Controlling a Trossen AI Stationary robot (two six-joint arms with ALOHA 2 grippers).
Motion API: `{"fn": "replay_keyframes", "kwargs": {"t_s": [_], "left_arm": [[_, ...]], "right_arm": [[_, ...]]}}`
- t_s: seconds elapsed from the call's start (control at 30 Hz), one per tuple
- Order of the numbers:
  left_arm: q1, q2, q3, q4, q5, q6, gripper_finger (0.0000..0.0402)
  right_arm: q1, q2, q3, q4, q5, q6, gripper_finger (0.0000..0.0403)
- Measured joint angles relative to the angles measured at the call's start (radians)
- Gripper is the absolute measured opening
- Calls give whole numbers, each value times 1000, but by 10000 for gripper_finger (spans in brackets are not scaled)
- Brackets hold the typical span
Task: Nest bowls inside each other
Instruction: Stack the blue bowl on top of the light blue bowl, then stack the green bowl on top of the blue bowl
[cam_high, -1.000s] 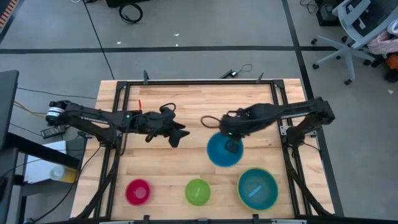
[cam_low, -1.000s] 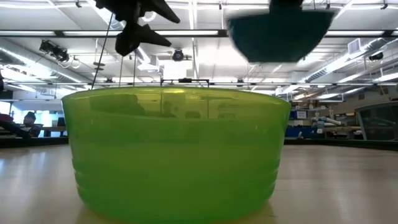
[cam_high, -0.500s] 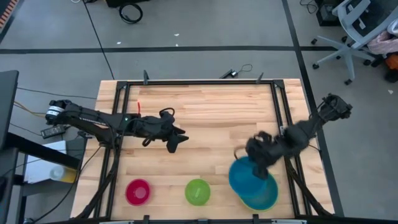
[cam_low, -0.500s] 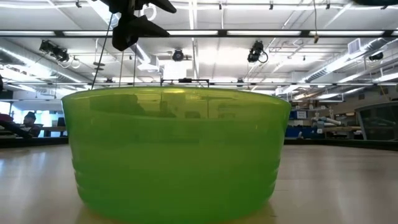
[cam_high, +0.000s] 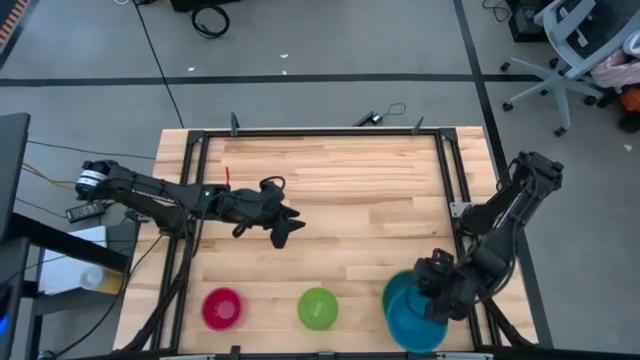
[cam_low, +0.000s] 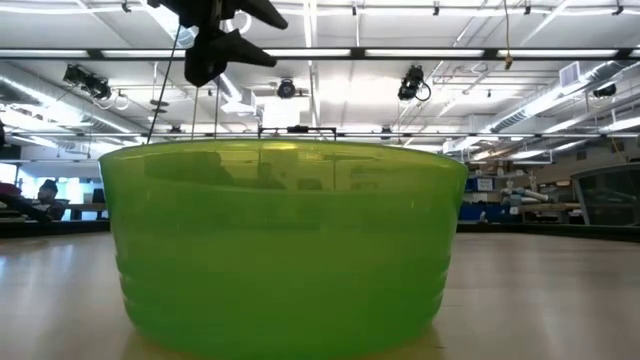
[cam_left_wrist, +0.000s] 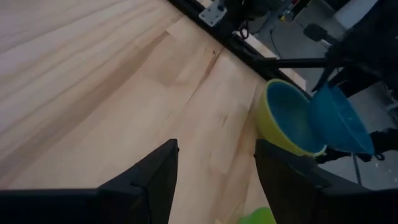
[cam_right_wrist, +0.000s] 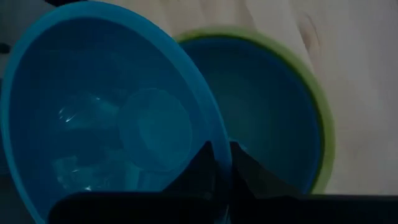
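My right gripper is shut on the bright cyan-blue bowl at the table's near right corner. That bowl hangs over the large lime-green bowl, which holds a dark teal bowl. The small green bowl and the red-pink bowl rest on their bases along the near edge. The green one fills the low view. My left gripper hovers open above the table's middle left, nothing between its fingers. My right gripper pinches the cyan-blue bowl's rim, one finger inside the bowl and the other outside. The fingers come from above, slanting down. The bowl is lifted clear and tilted, over the lime-green bowl.
A black metal frame runs along the table's far and side edges. Bare wood lies across the table's middle and far part. An office chair stands on the floor beyond the far right.
My right gripper has swung from the table's middle toward the near right corner and come down, carrying the cyan-blue bowl, which now hangs over the lime-green bowl. The wrist has turned on the way.
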Motion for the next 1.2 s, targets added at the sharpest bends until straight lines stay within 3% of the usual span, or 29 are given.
{"fn": "replay_keyframes", "kwargs": {"t_s": [0.13, 0.37, 0.57, 0.7, 0.83, 0.97, 1.2], "left_arm": [[-14, 10, 0, 29, 0, 0, 213], [-65, 51, -1, 50, 0, -6, 213], [-119, 98, 1, 69, 0, -9, 213], [-154, 185, 1, 100, 3, -6, 213], [-181, 285, 0, 137, 54, -9, 213], [-208, 365, 0, 189, 73, -9, 213], [-261, 463, 0, 255, 76, -9, 205]], "right_arm": [[27, 0, -38, 0, 13, 102, 30], [19, 1, -120, 0, 29, 265, 106], [17, -1, -131, -51, 33, 368, 146], [12, -4, -99, -189, 98, 477, 151], [11, -9, -41, -304, 228, 554, 152], [3, -9, -2, -310, 308, 541, 152], [-26, -5, 0, -254, 316, 540, 152]]}}
